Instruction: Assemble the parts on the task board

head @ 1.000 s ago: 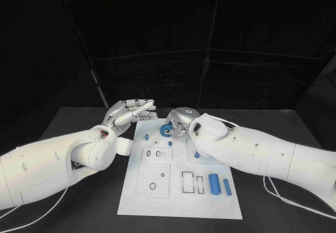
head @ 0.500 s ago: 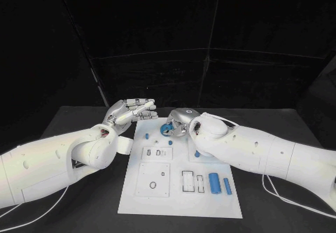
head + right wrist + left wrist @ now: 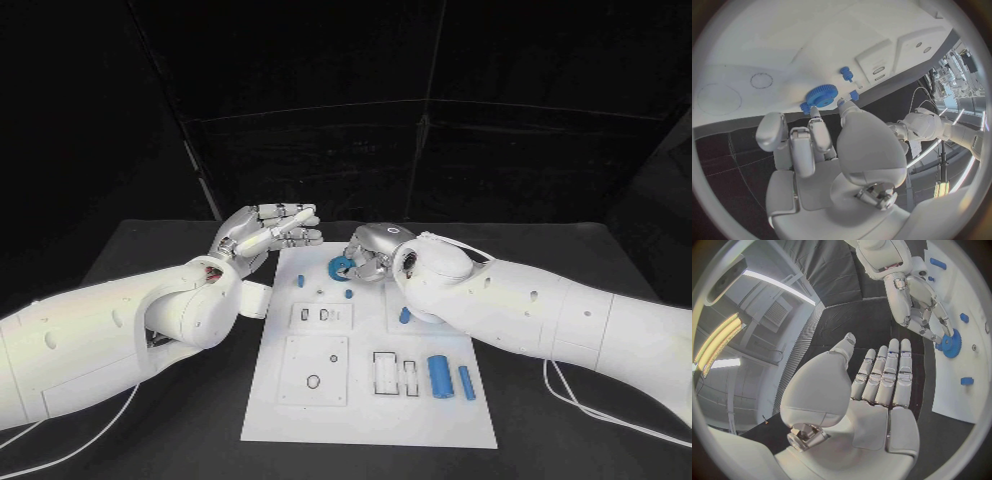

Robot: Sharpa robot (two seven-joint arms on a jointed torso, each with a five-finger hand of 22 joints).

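Note:
The white task board [image 3: 289, 400] lies in the middle of the black table. At its far end my right hand [image 3: 378, 250] pinches a blue gear [image 3: 343, 268] by the rim between thumb and fingertips. The gear [image 3: 821, 95] is tilted just above the board [image 3: 767, 45]. From the left wrist view the gear [image 3: 950, 342] sits at the tips of the right hand [image 3: 920, 305]. My left hand [image 3: 267, 232] hovers over the board's far left corner, flat, fingers straight and side by side, holding nothing; its palm [image 3: 873, 385] is bare.
Two blue cylinders [image 3: 440, 377] [image 3: 466, 383] lie on the board's near right part. Small blue pieces stand near the gear [image 3: 300, 282] [image 3: 351, 293] and one [image 3: 405, 316] under my right forearm. Recessed outlines [image 3: 316, 372] mark the board's middle.
The right hand with the gear has shifted only slightly; the left hand stays flat at the same spot.

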